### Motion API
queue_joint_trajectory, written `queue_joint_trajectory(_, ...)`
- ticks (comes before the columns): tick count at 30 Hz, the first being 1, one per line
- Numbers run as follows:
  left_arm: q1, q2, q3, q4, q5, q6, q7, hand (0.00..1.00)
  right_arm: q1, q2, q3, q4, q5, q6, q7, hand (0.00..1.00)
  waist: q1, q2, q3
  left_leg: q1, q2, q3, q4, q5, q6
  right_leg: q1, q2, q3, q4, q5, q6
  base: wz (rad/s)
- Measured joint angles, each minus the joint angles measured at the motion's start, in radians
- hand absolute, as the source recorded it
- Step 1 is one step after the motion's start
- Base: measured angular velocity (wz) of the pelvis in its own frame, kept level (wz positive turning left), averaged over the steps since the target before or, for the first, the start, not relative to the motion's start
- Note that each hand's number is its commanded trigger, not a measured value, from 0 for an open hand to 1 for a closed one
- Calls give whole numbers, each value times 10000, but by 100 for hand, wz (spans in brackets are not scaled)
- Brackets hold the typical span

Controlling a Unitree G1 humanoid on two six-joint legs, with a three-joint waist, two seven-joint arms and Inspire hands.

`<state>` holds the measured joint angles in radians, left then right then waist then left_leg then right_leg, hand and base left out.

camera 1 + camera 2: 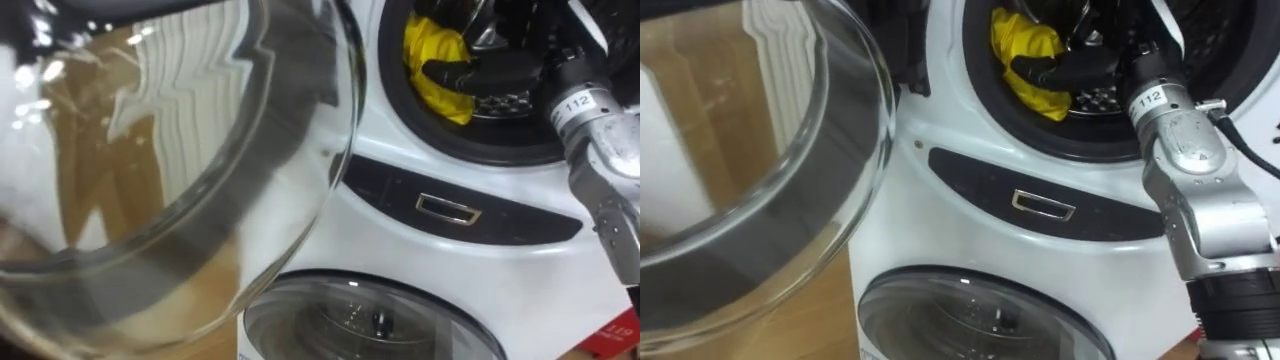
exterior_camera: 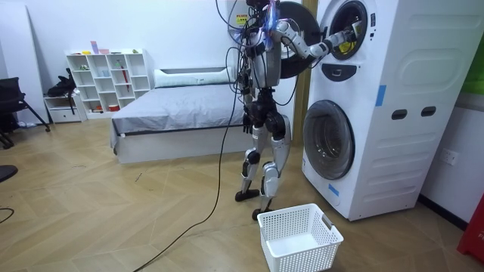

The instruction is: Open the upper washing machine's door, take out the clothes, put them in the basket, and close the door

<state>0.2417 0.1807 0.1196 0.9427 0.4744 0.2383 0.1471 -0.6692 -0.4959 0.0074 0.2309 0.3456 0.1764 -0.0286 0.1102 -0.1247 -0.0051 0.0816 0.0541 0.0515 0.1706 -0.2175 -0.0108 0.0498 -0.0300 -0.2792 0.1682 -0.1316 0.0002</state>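
A yellow cloth lies at the front left of the upper washing machine's drum. My right hand reaches into the drum from the right, and its dark fingers are open over the yellow cloth. The cloth bulges above and below the fingers. In the room view I stand upright before the stacked white machines, with the right arm raised into the upper opening.
The upper machine's open glass door hangs close at my left. Below the dark control panel sits the lower machine's closed round door. A white laundry basket stands on the floor beside me. A bed lies further back.
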Motion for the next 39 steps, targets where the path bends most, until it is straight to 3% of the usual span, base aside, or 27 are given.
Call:
queue_joint_trajectory(6, 152, -57, 18, -19, -3, 29, -112, 0, -293, -456, -11, 414, -18, 56, 210, 0, -156, -34, 9, -57, -57, -20, 90, -2, -2, 5, -79, -229, 9, -114, -44, 0)
queue_joint_trajectory(13, 99, -31, 35, -16, -24, 77, -295, 0, -370, -511, 27, 719, 425, 330, 1307, 0, -216, -133, -8, -54, -66, -29, 87, -2, -2, 9, -61, -205, 2, -117, -47, 1)
queue_joint_trajectory(17, -78, 48, -60, -16, -26, 295, -321, 0, -372, -502, 507, 1358, 412, 477, 2223, 0, -198, -260, 30, -50, -56, -31, 87, -1, -2, 22, -56, -228, 2, -117, -47, 0)
queue_joint_trajectory(19, -199, 120, -59, -14, -27, 436, -331, 0, -382, -500, 593, 1455, 367, 653, 2595, 0, -162, -310, 13, -60, -48, -31, 78, -2, -2, 9, -53, -241, -1, -117, -47, 0)
queue_joint_trajectory(26, -529, 298, -263, 216, -98, 835, -475, 0, -400, -514, 680, 1956, -333, 784, 3729, 0, 65, -271, 42, 220, -39, -8, 9, -2, -3, 250, -39, -235, -8, -117, -47, -1)
queue_joint_trajectory(36, -800, 335, -261, 510, -119, 953, -478, 0, -361, -449, 789, 1893, -1508, 899, 4395, 0, 213, -275, 50, 317, -39, 5, -83, -8, -13, 334, -26, -245, -2, -114, -51, 0)
queue_joint_trajectory(37, -810, 335, -262, 511, -119, 984, -478, 0, -361, -449, 773, 1864, -1543, 939, 4429, 13, 217, -276, 50, 317, -37, 5, -84, -8, -13, 333, -24, -245, -2, -114, -51, 0)
queue_joint_trajectory(38, -824, 333, -262, 511, -120, 1027, -481, 0, -362, -449, 728, 1839, -1549, 1010, 4489, 76, 219, -276, 49, 318, -36, 5, -85, -8, -13, 333, -22, -245, -2, -114, -51, 0)
queue_joint_trajectory(39, -839, 333, -262, 515, -119, 1044, -489, 0, -362, -449, 668, 1835, -1552, 1046, 4568, 100, 226, -275, 49, 319, -35, 6, -85, -8, -13, 332, -21, -245, -3, -114, -51, 0)
